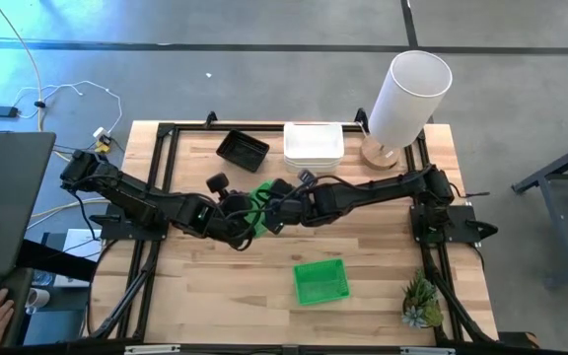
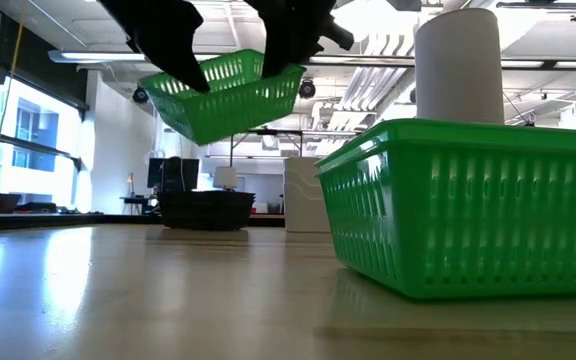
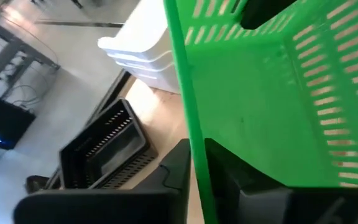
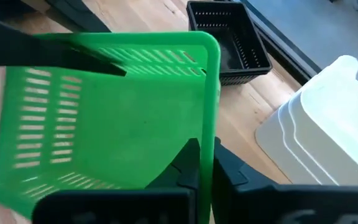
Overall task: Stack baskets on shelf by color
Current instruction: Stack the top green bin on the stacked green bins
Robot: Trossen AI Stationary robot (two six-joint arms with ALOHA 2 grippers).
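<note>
Holding one green basket (image 2: 226,95) aloft at frame centre, left gripper (image 3: 194,165) and right gripper (image 4: 205,163) each pinch a rim; the left should let go and the right alone carry it toward the second green basket (image 1: 320,280) lower right.

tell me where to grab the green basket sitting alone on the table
Take the green basket by a rim wall, coming straight down from above: it sits upright and open-topped on the table, nothing beside it, and its thin slotted walls suit jaws straddling one, as on the lifted basket.
</note>
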